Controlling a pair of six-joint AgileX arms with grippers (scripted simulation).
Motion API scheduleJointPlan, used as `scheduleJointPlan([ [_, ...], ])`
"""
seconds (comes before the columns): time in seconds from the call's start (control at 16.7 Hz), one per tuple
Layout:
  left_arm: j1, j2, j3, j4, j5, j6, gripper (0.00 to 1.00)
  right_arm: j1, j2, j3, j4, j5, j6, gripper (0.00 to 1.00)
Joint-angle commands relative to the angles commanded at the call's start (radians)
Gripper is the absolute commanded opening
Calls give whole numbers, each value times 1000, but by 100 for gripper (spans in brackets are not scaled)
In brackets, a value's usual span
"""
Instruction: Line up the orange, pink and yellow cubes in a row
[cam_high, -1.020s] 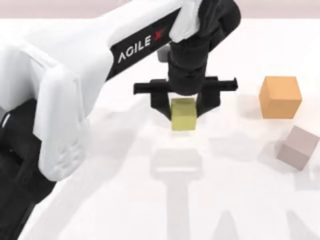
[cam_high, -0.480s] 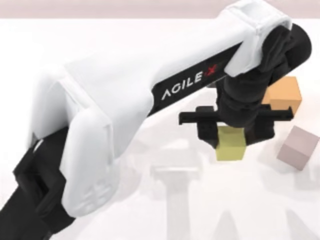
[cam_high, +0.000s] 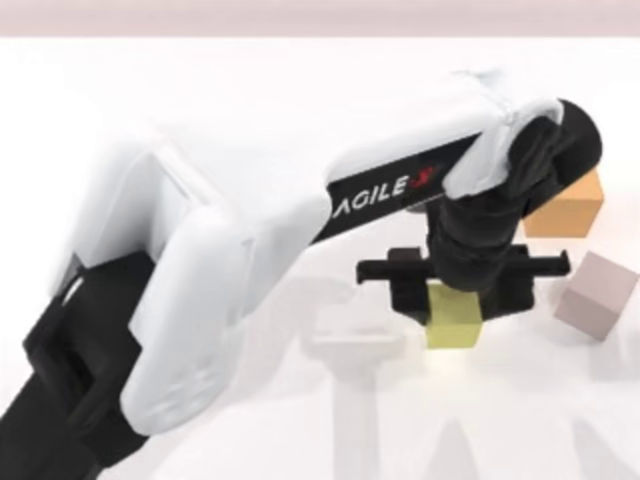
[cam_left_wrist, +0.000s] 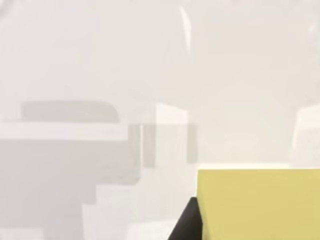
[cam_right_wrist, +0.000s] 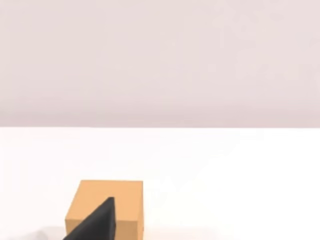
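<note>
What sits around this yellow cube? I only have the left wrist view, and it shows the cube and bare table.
Observer: In the top view the left gripper is shut on the yellow cube, and the pink cube lies to its right, apart from it.
Operator: And the orange one?
Observer: The orange cube sits farther back on the right, partly hidden by the left arm's wrist.
Operator: Where is the right arm?
Observer: It is outside the top view; its wrist view faces the orange cube.
</note>
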Motion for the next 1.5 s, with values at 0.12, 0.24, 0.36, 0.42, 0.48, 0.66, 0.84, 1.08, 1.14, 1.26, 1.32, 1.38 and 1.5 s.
scheduleJointPlan([
  [0.12, -1, 0, -63, 63, 0, -1, 0, 0, 0, 0, 0, 0, 0, 100],
  [0.24, -2, 1, -83, 83, 0, -2, 0, 0, 0, 0, 0, 0, 0, 100],
  [0.36, -2, 1, -83, 83, 0, -2, 0, 0, 0, 0, 0, 0, 0, 100],
  [0.42, -2, 1, -83, 83, 0, -2, 0, 0, 0, 0, 0, 0, 0, 100],
  [0.48, -2, 1, -83, 83, 0, -2, 8, 0, 0, 0, 0, 0, 0, 100],
  [0.66, -2, 1, -83, 83, 0, -2, 30, 0, 0, 0, 0, 0, 0, 100],
  [0.84, -2, 1, -83, 83, 0, -2, 53, 0, 0, 0, 0, 0, 0, 100],
  [1.08, -2, 1, -83, 83, 0, -2, 83, 0, 0, 0, 0, 0, 0, 100],
  [1.14, -2, 1, -83, 83, 0, -2, 90, 0, 0, 0, 0, 0, 0, 100],
  [1.26, -2, 1, -83, 83, 0, -2, 100, 0, 0, 0, 0, 0, 0, 100],
  [1.32, -2, 1, -83, 83, 0, -2, 100, 0, 0, 0, 0, 0, 0, 100],
  [1.38, -2, 1, -83, 83, 0, -2, 100, 0, 0, 0, 0, 0, 0, 100],
  [1.5, -2, 1, -83, 83, 0, -2, 100, 0, 0, 0, 0, 0, 0, 100],
])
